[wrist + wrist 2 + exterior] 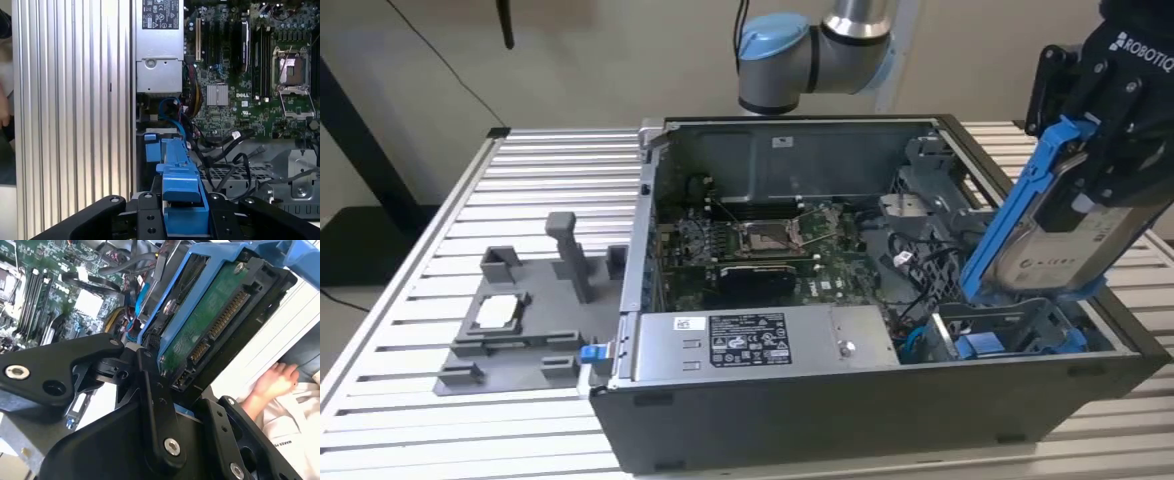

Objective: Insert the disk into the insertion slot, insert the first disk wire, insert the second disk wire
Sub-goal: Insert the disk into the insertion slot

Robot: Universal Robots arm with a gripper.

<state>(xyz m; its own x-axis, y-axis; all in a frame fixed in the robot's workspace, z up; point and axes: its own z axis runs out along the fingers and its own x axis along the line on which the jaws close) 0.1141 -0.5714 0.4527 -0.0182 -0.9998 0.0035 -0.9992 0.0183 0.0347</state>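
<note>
My gripper (1091,180) is shut on the disk (1062,232), a silver-grey drive in a bright blue carrier (1003,215). It holds the disk steeply tilted above the insertion slot (1014,330), the grey cage with blue tabs at the case's front corner on the exterior view's right. The disk's lower end is just over the cage. In the second wrist view the disk's green underside (215,315) and connectors face the camera, clamped between black fingers (155,405). In the first wrist view the carrier handle (180,190) sits in the gripper (182,220). Blue wires (172,112) lie beside the slot.
The open computer case (720,420) holds a motherboard (761,245) and a grey power supply (747,340). Loose black cables (225,147) run near the cage. A grey fixture (520,320) stands on the slatted table (440,200). A person's hand (272,382) rests outside the case.
</note>
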